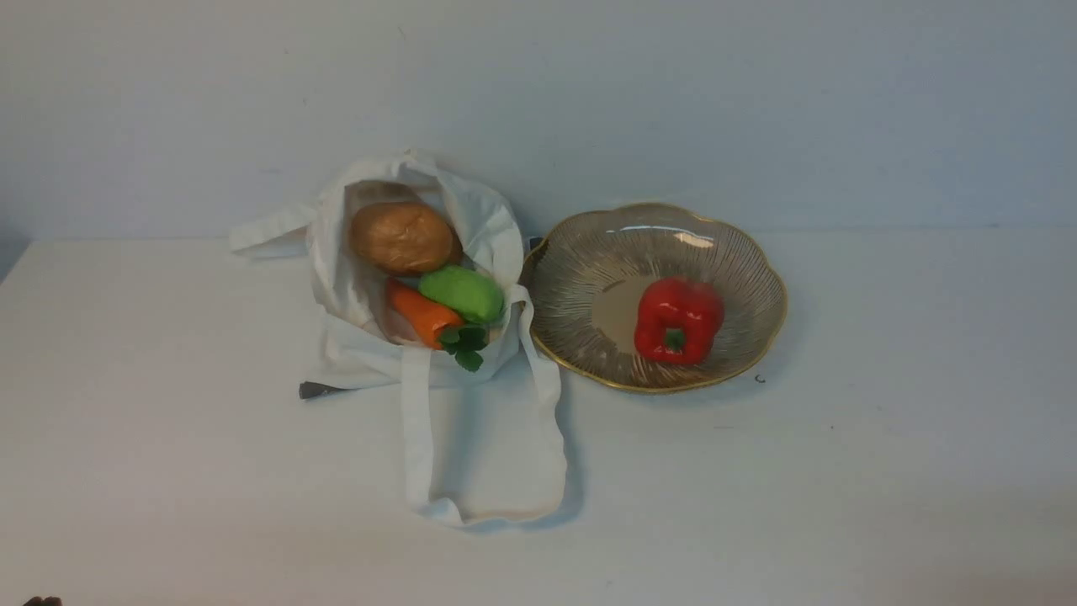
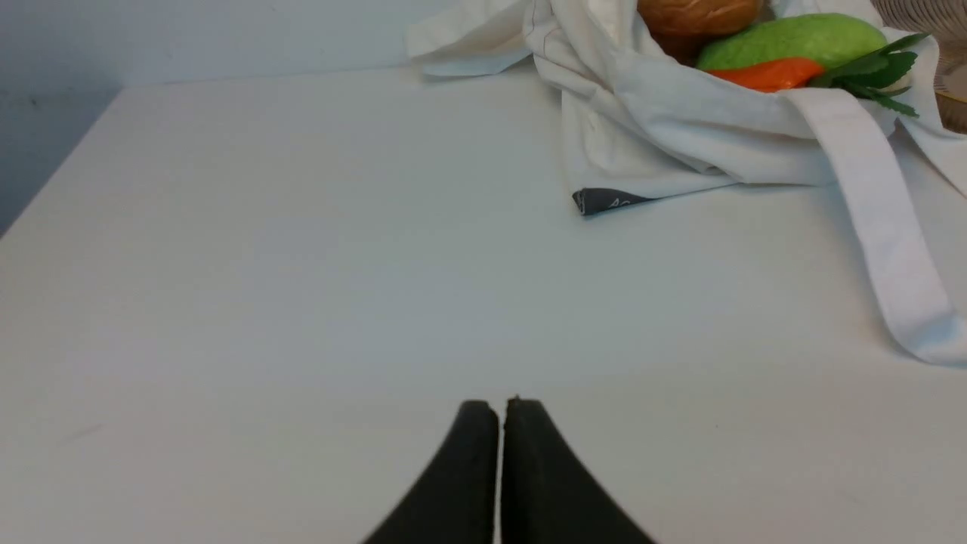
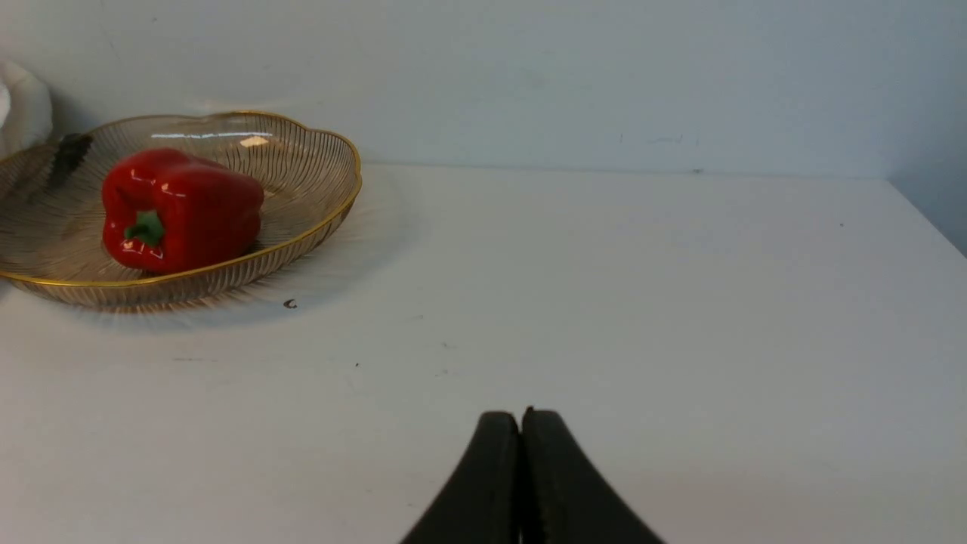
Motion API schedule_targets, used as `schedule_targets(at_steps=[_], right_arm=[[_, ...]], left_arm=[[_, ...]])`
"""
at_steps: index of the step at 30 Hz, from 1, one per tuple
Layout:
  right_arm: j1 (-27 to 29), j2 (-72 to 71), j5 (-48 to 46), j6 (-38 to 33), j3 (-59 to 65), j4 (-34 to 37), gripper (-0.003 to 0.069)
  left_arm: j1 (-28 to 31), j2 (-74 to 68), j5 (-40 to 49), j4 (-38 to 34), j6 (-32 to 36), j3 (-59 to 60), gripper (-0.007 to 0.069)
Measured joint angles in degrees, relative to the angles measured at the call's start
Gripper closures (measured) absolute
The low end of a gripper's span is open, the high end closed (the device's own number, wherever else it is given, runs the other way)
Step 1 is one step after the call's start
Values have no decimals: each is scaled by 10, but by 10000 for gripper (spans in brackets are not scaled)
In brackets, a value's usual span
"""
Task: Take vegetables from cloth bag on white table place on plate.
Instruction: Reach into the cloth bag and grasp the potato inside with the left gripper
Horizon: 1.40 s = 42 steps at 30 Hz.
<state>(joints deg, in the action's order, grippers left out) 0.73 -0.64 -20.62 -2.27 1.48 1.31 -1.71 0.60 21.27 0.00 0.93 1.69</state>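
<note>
The off-white cloth bag (image 1: 353,337) lies open on the white table (image 1: 168,471), left of the plate (image 1: 580,278). Inside it I see a brown bread roll (image 1: 402,237), a green oblong vegetable (image 1: 461,292) and an orange carrot (image 1: 421,313) with green leaves. A red pepper (image 1: 677,320) rests on the plate. My left gripper (image 2: 501,408) is shut and empty, low over bare table well short of the bag (image 2: 665,128). Over the table on the plate's (image 3: 317,219) near right side, my right gripper (image 3: 520,419) is shut with nothing in it. Neither gripper shows in the front view.
The bag's long strap (image 1: 416,438) loops toward the table's front. A grey tag (image 1: 315,390) sticks out under the bag's left side. A wall (image 1: 757,101) stands right behind bag and plate. The table's left edge (image 2: 68,143) lies near the left gripper.
</note>
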Motion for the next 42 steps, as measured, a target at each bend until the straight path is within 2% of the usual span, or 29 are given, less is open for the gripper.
schedule_targets(at_steps=[8, 11, 15, 17, 18, 20, 21, 25, 30, 32, 34, 35, 36, 37, 38, 41, 42], right_arm=[[0, 0, 0, 0, 0, 0, 674], [0, 0, 0, 0, 0, 0, 674], [0, 0, 0, 0, 0, 0, 674], [0, 0, 0, 0, 0, 0, 674], [0, 0, 0, 0, 0, 0, 674], [0, 0, 0, 0, 0, 0, 674], [0, 0, 0, 0, 0, 0, 674], [0, 0, 0, 0, 0, 0, 674], [0, 0, 0, 0, 0, 0, 674], [0, 0, 0, 0, 0, 0, 674], [0, 0, 0, 0, 0, 0, 674], [0, 0, 0, 0, 0, 0, 674], [0, 0, 0, 0, 0, 0, 674], [0, 0, 0, 0, 0, 0, 674], [0, 0, 0, 0, 0, 0, 674], [0, 0, 0, 0, 0, 0, 674], [0, 0, 0, 0, 0, 0, 674]], left_arm=[[0, 0, 0, -4, -1, 0, 629], [0, 0, -1, -60, -46, 0, 629], [0, 0, -2, -249, -168, 0, 629], [0, 0, -4, -379, -230, 0, 629], [0, 0, -4, -387, -233, 0, 629], [0, 0, -7, -466, -246, 0, 629], [0, 0, -7, -470, -245, 0, 629], [0, 0, -19, -500, -227, 0, 629], [0, 0, -6, -573, -174, -34, 629], [0, -6, 12, -593, -94, -103, 629], [0, -29, 32, -596, -48, -151, 629], [0, -75, 65, -595, 1, -197, 629], [0, -75, 65, -595, 1, -197, 629], [0, -154, 118, -578, 55, -248, 629], [0, -200, 152, -561, 80, -275, 629], [0, -307, 229, -511, 122, -332, 629], [0, -375, 265, -475, 138, -372, 629]])
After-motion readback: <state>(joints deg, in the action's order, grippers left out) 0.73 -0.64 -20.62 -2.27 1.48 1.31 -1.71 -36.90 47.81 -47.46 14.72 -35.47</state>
